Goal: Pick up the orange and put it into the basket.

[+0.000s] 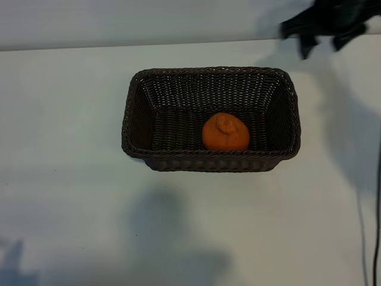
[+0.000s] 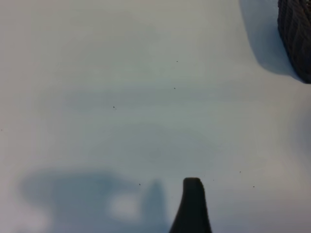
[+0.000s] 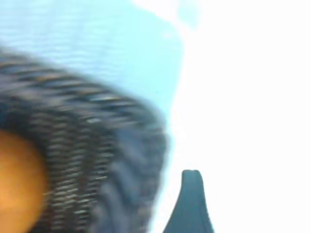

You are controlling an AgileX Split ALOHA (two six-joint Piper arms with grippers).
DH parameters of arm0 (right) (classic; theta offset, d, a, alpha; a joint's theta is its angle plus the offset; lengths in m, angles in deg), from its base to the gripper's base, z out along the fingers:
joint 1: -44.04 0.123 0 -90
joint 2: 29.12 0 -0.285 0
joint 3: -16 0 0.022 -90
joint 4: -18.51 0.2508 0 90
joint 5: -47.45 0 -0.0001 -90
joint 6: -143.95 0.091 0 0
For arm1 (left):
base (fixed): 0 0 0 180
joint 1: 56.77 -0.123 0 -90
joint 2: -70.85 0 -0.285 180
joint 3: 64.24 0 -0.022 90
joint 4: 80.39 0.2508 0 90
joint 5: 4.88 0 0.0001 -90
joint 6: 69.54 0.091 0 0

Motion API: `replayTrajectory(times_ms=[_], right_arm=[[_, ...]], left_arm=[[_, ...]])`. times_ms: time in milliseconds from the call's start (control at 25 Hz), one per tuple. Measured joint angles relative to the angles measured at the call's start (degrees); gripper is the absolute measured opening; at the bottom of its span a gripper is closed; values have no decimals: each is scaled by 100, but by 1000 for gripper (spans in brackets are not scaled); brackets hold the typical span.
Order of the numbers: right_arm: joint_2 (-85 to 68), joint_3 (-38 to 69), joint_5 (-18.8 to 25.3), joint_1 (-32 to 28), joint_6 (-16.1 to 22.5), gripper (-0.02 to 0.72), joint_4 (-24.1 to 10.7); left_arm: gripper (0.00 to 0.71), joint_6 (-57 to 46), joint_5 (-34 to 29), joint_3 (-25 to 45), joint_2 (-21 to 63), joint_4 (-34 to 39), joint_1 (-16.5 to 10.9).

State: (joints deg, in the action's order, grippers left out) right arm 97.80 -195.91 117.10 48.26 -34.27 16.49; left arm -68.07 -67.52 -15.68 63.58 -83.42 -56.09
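While the orange [image 1: 225,133] lies in the basket [image 1: 211,161] (front wall), both grippers' fingers stand apart.

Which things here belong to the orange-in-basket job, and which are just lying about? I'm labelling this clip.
Job: orange, lying inside the basket; right gripper, empty, beyond the basket's far right corner.
Lying about: cable at the table's right edge.

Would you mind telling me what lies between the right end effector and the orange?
In the exterior view, the basket far wall and rim and some bare white table separate the right end effector from the orange.
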Motion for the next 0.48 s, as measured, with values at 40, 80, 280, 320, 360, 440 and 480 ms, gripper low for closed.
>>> replayTrajectory(times_ms=[40,80,280,320,360,440,480], right_arm=[[0,0,0,-148,-27,564,-6],[0,0,0,-305,-61,564,-19],[0,0,2,-877,-178,562,-42],[0,0,2,-969,-178,562,-29],[0,0,2,-1089,-178,562,0],[0,0,2,-1324,-178,562,95],[0,0,2,-1457,-216,562,202]], left_arm=[[593,0,0,0,0,0,0],[593,0,0,0,0,0,0],[593,0,0,0,0,0,0],[593,0,0,0,0,0,0],[593,0,0,0,0,0,0],[593,0,0,0,0,0,0],[593,0,0,0,0,0,0]])
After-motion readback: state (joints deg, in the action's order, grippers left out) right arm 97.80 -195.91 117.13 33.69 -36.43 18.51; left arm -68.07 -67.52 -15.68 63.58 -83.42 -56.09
